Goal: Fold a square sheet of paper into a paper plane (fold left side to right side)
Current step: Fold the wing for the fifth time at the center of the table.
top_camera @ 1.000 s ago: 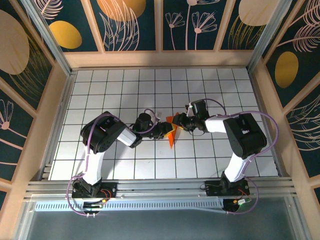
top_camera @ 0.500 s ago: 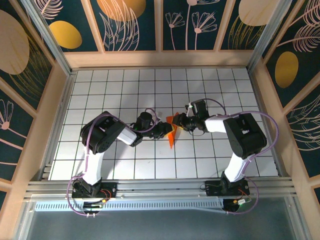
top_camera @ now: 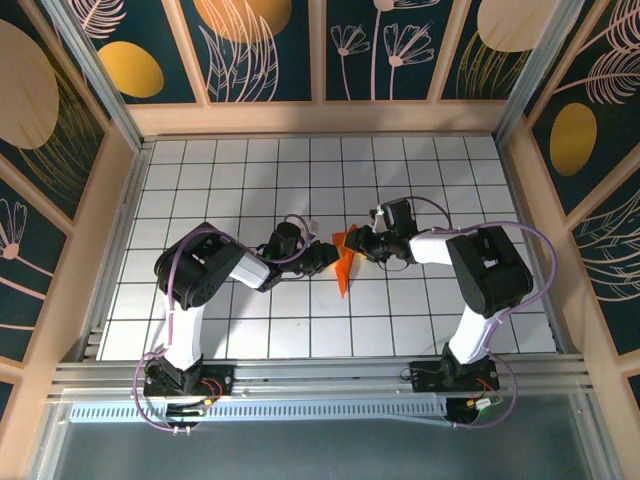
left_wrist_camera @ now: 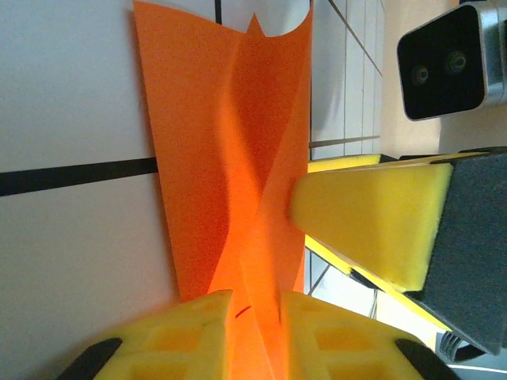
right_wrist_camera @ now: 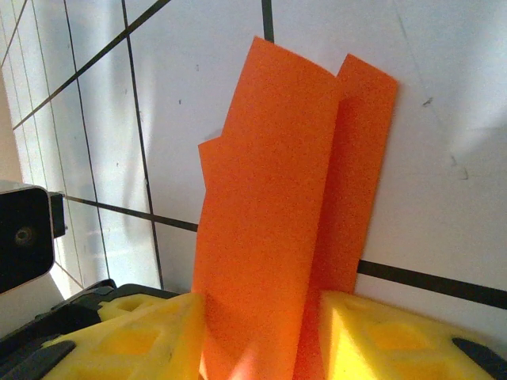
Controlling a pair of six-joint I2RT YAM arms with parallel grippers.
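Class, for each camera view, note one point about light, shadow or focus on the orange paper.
Top external: even light, sharp grid lines, orange paper small. Left wrist: paper's centre crease shaded, near yellow fingers soft. Right wrist: paper grainy, its rear flap partly shadowed.

Left arm point(top_camera: 205, 275): white tubes between bulky black joint housings.
Right arm point(top_camera: 487, 268): the same white and black build, with a large black elbow block.
Cables point(top_camera: 551, 268): thin purple-grey leads looping along both arms.
Bases point(top_camera: 185, 381): black blocks with red and orange wiring.
Left gripper point(left_wrist_camera: 255, 317): bright yellow fingers moulded with square recesses.
Right gripper point(right_wrist_camera: 261, 317): matching yellow fingers point(left_wrist_camera: 372, 229) on a black backing.
Wrist camera point(left_wrist_camera: 445, 57): black face with two round lenses in a silvery casing.
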